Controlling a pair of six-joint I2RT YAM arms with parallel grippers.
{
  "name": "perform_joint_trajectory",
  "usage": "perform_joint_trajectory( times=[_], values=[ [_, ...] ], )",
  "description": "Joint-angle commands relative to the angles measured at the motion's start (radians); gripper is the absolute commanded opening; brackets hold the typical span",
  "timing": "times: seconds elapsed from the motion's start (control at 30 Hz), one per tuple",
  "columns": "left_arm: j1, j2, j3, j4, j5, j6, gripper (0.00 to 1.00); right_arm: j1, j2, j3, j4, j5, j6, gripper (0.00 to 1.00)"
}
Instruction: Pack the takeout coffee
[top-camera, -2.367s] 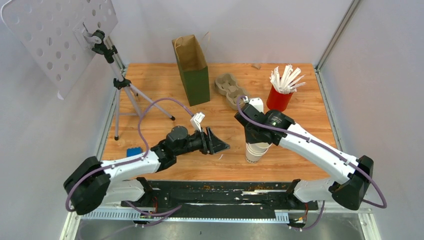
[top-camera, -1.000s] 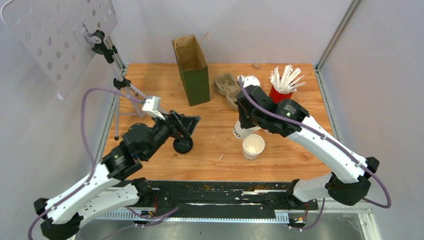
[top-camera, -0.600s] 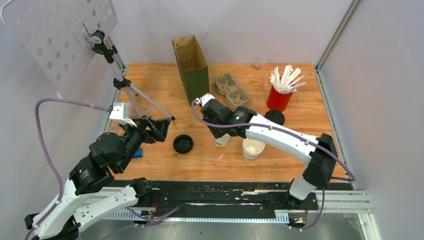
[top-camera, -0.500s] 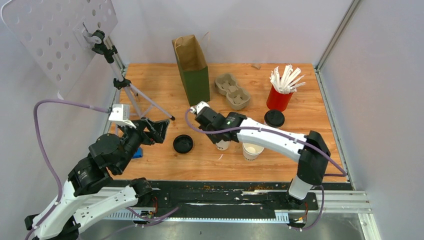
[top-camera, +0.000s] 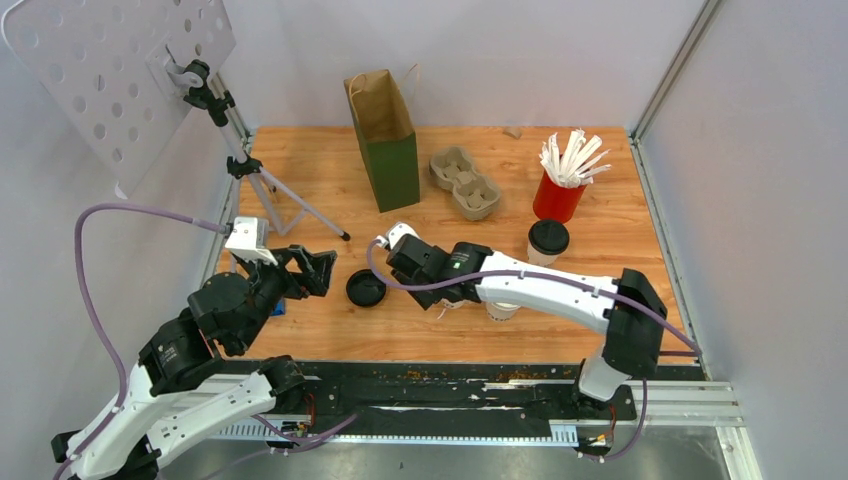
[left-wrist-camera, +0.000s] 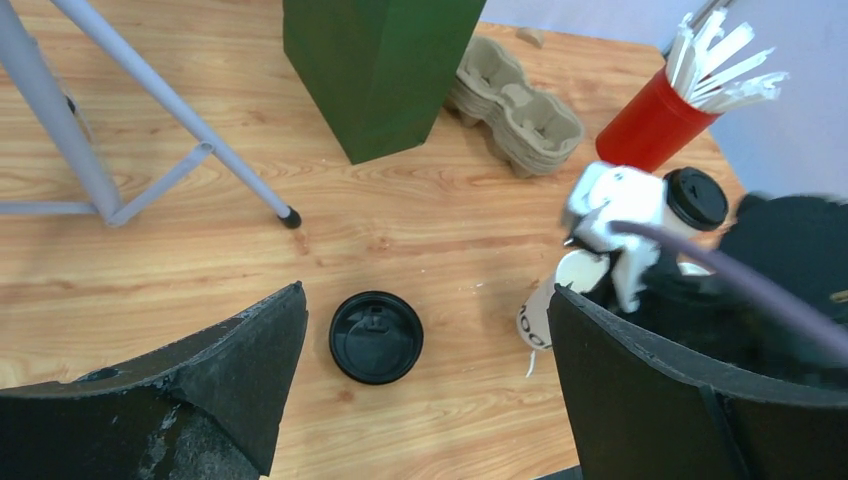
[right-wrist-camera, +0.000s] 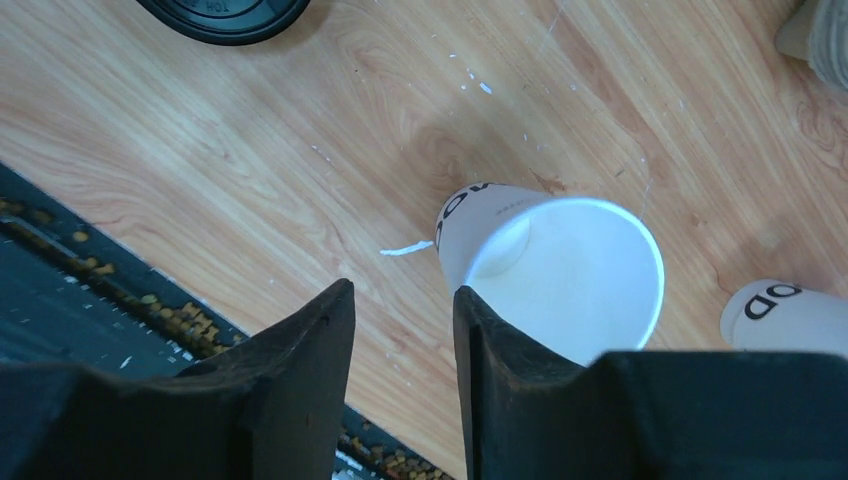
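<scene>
Guessing this is the set-down step: right claw (right-wrist-camera: 402, 292) sits barely parted, only orange wooden worktop (right-wrist-camera: 250, 150) in its gap, with the lidless white paper cup with dark print (right-wrist-camera: 570, 280) just outside one finger, maybe touching. I'd back straight up so it can't tip. Meanwhile the left claw (left-wrist-camera: 425, 292) is spread wide and empty, round black plastic lid (left-wrist-camera: 376, 336) below it. A lidded white cup (top-camera: 547, 240) stands well apart from both claws.

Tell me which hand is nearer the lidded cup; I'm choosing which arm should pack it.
Right. The right hand is mid-table, left of the lidded cup; the left hand is farther left, past the loose lid.
</scene>
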Motion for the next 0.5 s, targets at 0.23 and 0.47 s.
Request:
perform_joint_trajectory(
  times=[0.23,0.47],
  values=[
    [0.001,-0.017,-0.015,-0.008,-0.004,0.087,1.00,-0.056,-0.229,0.088,-0.219,-0.017,0.086,0.55],
    [0.001,-0.032,-0.083,0.061,0.111,0.215,1.00,-0.228,-0.354,-0.048,-0.239,-0.125,0.052,0.52]
  ],
)
